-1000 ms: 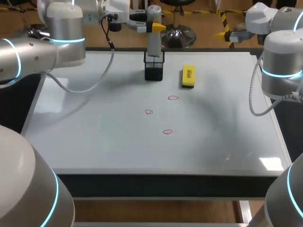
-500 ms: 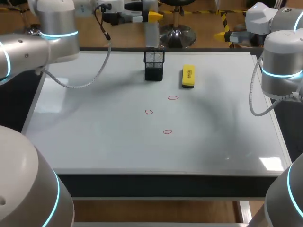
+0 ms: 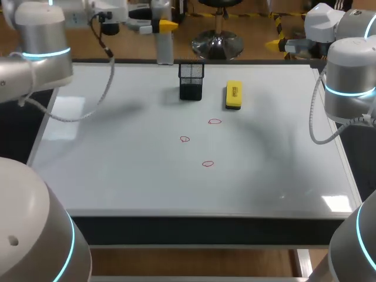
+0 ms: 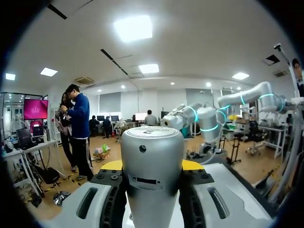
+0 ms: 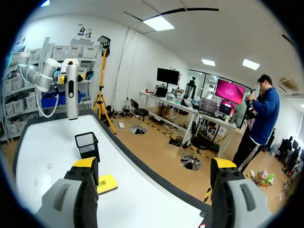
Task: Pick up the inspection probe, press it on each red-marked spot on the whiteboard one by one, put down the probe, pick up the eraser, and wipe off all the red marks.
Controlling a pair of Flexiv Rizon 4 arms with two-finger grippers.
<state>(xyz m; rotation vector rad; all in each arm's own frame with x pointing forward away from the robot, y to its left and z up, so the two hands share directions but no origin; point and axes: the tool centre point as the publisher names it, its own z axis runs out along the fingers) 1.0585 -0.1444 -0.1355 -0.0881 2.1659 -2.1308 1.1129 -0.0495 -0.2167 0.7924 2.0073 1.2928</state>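
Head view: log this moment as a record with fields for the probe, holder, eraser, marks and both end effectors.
probe: upright, gripped by left end effector, at the whiteboard far edge
holder: black mesh, right of probe, probe not in it
eraser: yellow, lying right of holder, untouched
red marks: three, unwiped
right end effector: open, empty

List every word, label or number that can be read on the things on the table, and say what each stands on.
Nothing can be read.
On the yellow eraser: a dark print on its top face, too small to read.
On the whiteboard: only the red marks, which are loops, not letters or numbers.
On the inspection probe and the black mesh holder: no text that I can make out.
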